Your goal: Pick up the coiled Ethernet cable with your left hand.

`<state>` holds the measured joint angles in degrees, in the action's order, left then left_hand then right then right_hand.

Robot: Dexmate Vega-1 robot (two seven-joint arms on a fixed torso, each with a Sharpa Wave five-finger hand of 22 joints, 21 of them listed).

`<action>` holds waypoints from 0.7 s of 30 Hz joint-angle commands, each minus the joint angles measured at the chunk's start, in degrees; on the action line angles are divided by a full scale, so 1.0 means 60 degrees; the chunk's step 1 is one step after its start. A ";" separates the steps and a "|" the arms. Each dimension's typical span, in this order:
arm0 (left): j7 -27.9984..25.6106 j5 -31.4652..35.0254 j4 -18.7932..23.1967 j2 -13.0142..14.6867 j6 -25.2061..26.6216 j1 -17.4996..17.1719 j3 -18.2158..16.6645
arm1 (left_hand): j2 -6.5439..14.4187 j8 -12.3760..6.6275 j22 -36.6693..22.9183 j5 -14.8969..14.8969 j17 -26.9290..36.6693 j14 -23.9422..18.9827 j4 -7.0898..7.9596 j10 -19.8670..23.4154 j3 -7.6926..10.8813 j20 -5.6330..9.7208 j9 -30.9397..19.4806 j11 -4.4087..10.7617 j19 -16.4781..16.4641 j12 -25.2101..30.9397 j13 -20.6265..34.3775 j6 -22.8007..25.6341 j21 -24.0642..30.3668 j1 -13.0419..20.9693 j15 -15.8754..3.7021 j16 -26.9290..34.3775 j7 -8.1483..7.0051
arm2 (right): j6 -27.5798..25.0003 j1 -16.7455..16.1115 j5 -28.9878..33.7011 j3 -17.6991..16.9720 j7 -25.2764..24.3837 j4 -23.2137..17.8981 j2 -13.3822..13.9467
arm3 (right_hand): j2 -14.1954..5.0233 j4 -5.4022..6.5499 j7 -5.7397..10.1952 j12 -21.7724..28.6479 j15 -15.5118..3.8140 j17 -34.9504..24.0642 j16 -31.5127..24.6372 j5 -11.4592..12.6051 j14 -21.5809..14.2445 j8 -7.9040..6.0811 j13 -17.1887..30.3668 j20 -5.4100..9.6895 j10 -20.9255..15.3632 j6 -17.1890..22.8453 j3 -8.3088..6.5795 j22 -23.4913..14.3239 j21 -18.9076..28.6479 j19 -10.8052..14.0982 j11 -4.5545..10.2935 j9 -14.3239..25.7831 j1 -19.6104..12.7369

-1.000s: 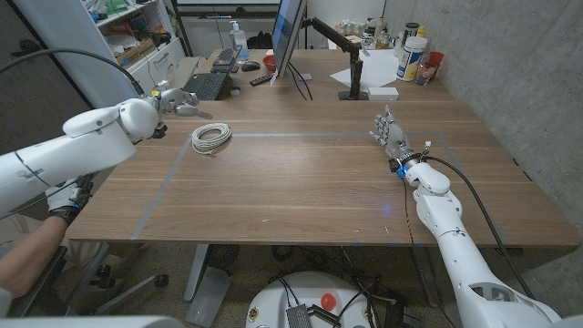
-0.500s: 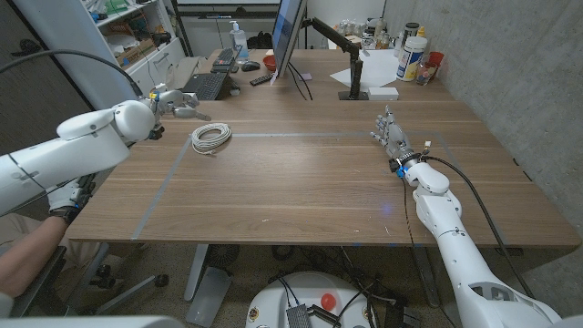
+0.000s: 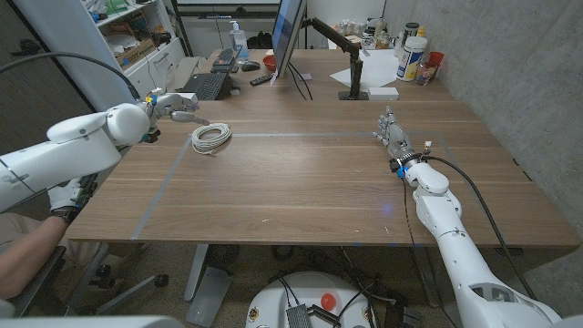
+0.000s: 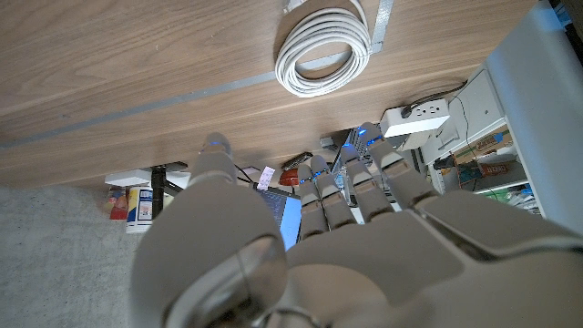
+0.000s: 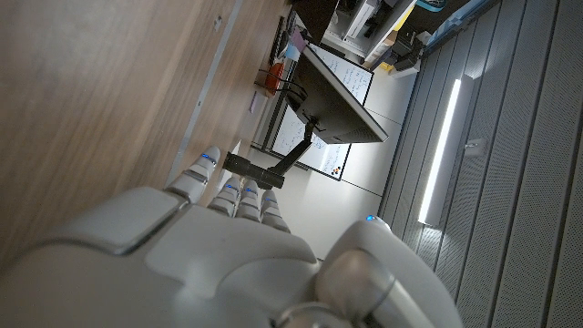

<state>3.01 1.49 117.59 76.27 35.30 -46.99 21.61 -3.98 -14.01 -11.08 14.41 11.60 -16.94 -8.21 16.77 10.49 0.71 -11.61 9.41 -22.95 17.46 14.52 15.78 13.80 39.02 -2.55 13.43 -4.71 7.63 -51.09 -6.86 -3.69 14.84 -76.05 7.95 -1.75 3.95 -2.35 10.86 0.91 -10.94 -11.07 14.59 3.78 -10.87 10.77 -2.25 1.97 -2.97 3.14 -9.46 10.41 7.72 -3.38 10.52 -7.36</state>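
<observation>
A coiled white Ethernet cable (image 3: pixel 211 138) lies on the wooden table (image 3: pixel 310 182) beside a grey tape line; it also shows in the left wrist view as the cable (image 4: pixel 325 46). My left hand (image 3: pixel 176 106) hovers just left of and behind the cable, fingers apart, holding nothing; the left hand (image 4: pixel 319 219) points toward the coil without touching it. My right hand (image 3: pixel 392 137) points forward at the table's right side, fingers together and extended, empty; the right hand (image 5: pixel 219 246) is seen from its thumb side.
A monitor (image 3: pixel 290 36), keyboard (image 3: pixel 207 86), remote (image 3: pixel 260 80), monitor arm base (image 3: pixel 355 91), bottles and cups (image 3: pixel 414 56) crowd the table's far end. A grey tape rectangle (image 3: pixel 173 169) marks the tabletop. A person's arm (image 3: pixel 27 255) shows at the lower left.
My left arm has lowered slightly, with the hand staying near the cable. The cable and the right hand have not moved.
</observation>
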 commanded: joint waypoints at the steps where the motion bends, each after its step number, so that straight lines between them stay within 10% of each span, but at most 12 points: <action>1: -0.0071 -0.0126 -0.0315 0.0182 -0.0593 -0.0523 -0.0482 | 0.0025 -0.0087 -0.0016 -0.0025 0.0051 -0.0130 0.0054 0.0113 0.0036 0.0054 -0.0027 -0.0002 -0.0156 0.0063 0.0053 0.0155 0.0101 0.0124 -0.1011 0.0077 0.0013 | 0.0080 -0.0001 0.0144 0.0030 -0.0261 0.0016 0.0039 | -0.0045 0.0028 0.0012 0.0051 -0.0002 -0.0021 -0.0046 -0.0060 0.0050 -0.0051 0.0024 -0.0075 0.0059 -0.0061 0.0049 -0.0034 0.0056 0.0055 0.0027 0.0057 -0.0069; 21: 0.0422 0.0437 -0.0824 -0.0165 -0.1001 -0.0168 -0.0131 | 0.0066 -0.0037 -0.0025 -0.0041 0.0067 -0.0151 0.0081 0.0126 0.0030 0.0073 -0.0035 0.0018 -0.0173 0.0034 0.0092 0.0094 0.0094 0.0162 -0.1009 0.0058 -0.0012 | 0.0076 0.0045 0.0127 0.0074 -0.0270 0.0066 0.0056 | -0.0055 0.0023 0.0001 0.0057 0.0002 -0.0021 -0.0043 -0.0067 0.0059 -0.0058 0.0024 -0.0074 0.0051 -0.0052 0.0065 -0.0034 0.0057 0.0062 0.0027 0.0058 -0.0080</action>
<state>4.06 2.31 114.15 76.41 30.71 -49.19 19.63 -3.75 -14.19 -11.07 14.18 11.87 -17.52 -8.21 17.27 10.49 1.22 -11.60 9.31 -23.85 17.46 14.80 16.19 14.25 39.24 -2.40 13.43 -4.72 8.03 -51.02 -6.09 -3.32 13.41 -75.87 8.22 -1.75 3.95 -2.35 10.86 0.91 -10.94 -11.07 14.28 3.79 -10.87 10.77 -2.25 1.96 -2.97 3.14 -9.46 10.41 7.72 -3.37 10.52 -7.36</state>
